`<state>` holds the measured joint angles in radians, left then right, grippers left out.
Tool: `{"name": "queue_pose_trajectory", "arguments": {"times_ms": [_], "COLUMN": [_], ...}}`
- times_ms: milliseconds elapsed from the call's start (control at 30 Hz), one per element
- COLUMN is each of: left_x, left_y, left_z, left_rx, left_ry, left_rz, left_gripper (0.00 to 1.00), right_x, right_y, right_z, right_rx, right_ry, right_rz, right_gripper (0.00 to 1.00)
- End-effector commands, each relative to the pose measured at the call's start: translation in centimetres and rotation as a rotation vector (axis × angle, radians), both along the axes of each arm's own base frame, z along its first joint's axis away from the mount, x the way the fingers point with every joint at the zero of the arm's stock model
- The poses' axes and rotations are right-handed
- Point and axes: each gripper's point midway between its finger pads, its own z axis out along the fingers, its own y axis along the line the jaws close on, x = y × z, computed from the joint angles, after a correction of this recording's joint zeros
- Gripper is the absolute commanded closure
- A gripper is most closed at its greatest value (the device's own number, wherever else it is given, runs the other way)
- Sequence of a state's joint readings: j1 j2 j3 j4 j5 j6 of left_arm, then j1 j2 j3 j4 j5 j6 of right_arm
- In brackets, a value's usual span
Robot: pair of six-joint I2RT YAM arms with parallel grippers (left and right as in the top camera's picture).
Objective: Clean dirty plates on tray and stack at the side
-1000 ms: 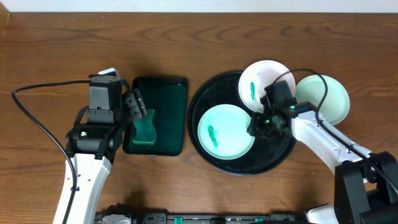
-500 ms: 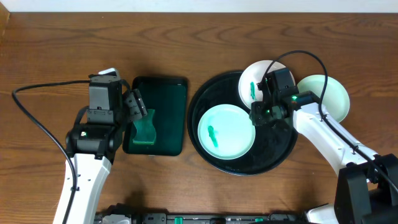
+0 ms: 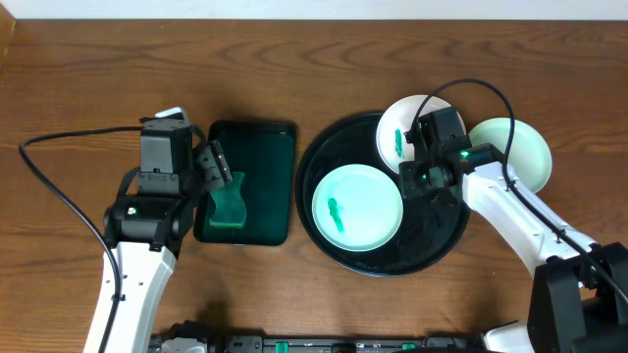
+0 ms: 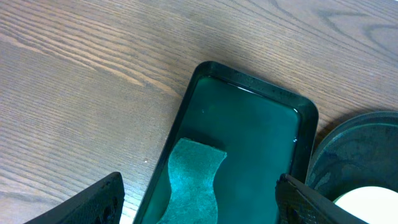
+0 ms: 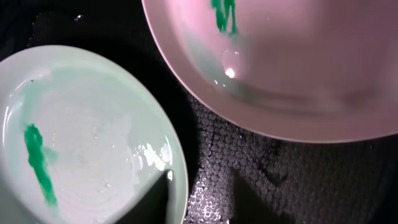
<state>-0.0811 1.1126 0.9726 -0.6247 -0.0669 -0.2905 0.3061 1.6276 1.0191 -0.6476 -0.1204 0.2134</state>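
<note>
Showing a wooden table point(image 3: 98, 59) from above, with a wide, glossy black tray point(image 3: 442, 240) right of centre in the frame. A mint plate point(image 3: 357, 206) lies flat on the black tray, a green smear in its middle. A white plate point(image 3: 417, 116), also smeared green, sits at the tray's upper edge and seems to lean across the rim. A third plate point(image 3: 520, 157), pale and without any smear that shows, rests on the table just right of the tray.

The right gripper point(image 3: 420, 181) hangs low between the mint plate and the white plate. Its fingers are only dark shapes in the wrist view, so whether they are apart or pinched on a rim cannot be told. The left gripper point(image 4: 199, 180) hovers with fingers spread wide and empty above a green sponge point(image 4: 189, 180) in a rectangular green tray point(image 4: 249, 118), left of centre.

The plates look stiff, light and shiny, with a wet sheen, so probably slippery and possibly breakable. The thin rim is the likely place to pinch, and the white plate's raised edge looks easiest. The two dirty plates sit very close together, leaving little room for fingers. A black cable point(image 3: 491, 98) loops over the third plate.
</note>
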Motion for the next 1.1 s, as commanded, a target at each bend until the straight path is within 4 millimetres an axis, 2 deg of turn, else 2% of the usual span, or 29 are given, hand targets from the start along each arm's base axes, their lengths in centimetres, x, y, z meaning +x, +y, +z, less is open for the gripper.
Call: {"name": "queue_pose_trajectory", "arguments": {"times_ms": [0,67,133,200,333,467,800,1067], "left_x": [0.4,0.4,0.4,0.4,0.4,0.4,0.4,0.4], "left_y": [0.3,0.3,0.3,0.3,0.3,0.3,0.3,0.3], "left_z": [0.8,0.8,0.8,0.8,0.8,0.8,0.8,0.8], "left_rx": [0.012,0.012,0.012,0.012,0.012,0.012,0.012,0.012], "left_ry": [-0.018,-0.018,-0.018,-0.018,-0.018,-0.018,-0.018,-0.018], "left_rz": [0.012,0.012,0.012,0.012,0.012,0.012,0.012,0.012], "left_gripper": [0.22,0.22,0.22,0.22,0.22,0.22,0.22,0.22], "right_x": [-0.3,-0.5,-0.5,-0.5,-0.6,-0.8,-0.6,-0.7], "right_y": [1.3,1.6,1.6,1.6,1.8,1.8,1.9,2.0], "right_z": [0.7,0.7,0.6,0.6,0.2,-1.0,-1.9,-2.8], "right_rx": [0.035,0.036,0.028,0.023,0.020,0.016,0.026,0.035], "right_ry": [-0.005,-0.002,-0.006,-0.011,-0.013,-0.013,-0.044,-0.071], "right_rz": [0.039,0.049,0.064,0.081,0.100,0.114,0.114,0.116], "right_gripper": [0.78,0.71,0.71,0.74,0.86,0.85,0.82,0.86]}}
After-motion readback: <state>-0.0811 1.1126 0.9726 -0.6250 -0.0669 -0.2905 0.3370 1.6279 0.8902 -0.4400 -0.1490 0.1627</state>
